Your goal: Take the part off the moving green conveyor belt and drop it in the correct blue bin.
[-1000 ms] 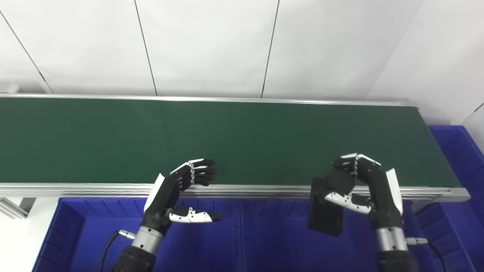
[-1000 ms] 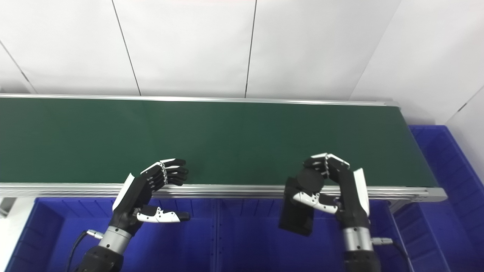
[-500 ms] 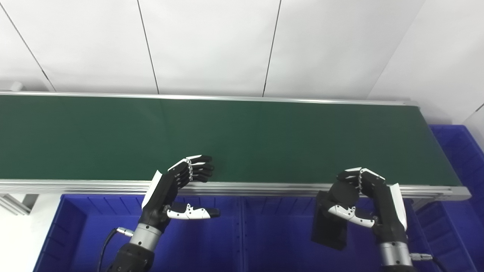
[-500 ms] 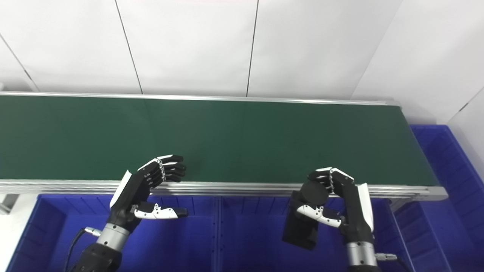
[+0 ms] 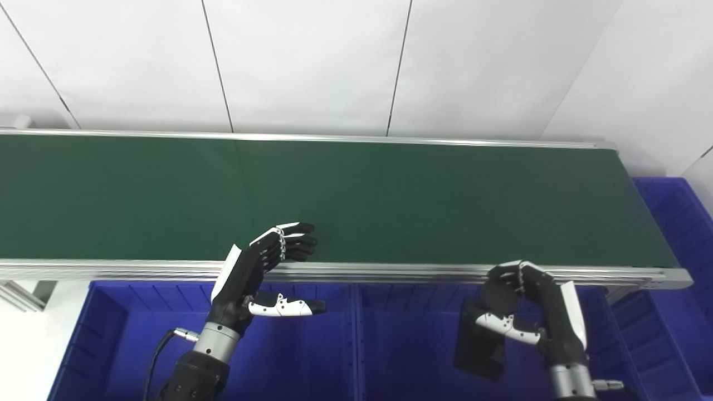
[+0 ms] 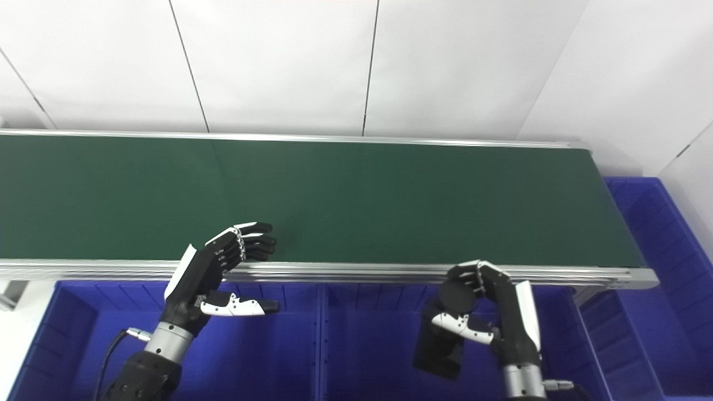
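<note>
Two black and white robot hands reach up from the bottom of the scene, in front of a long green conveyor belt [image 5: 356,200] that runs left to right below a white panelled wall [image 5: 312,61]. The belt's surface is bare green. Along its near edge sits a row of blue bins [image 5: 356,345], and another blue bin [image 5: 677,214] stands past the belt's right end.

The right hand [image 5: 529,312] is above the bin [image 6: 384,345] on the right side of the row, its fingers [image 5: 515,273] and thumb curled around a black part [image 5: 482,345]. The part is a flat dark block that hangs down from the grip over the bin, clear of the belt.

The left hand [image 5: 262,273] holds nothing. Its fingers are close together and bent loosely forward over the belt's near metal rail [image 5: 139,270], with the thumb pointing right above the left bin [image 5: 139,345].
</note>
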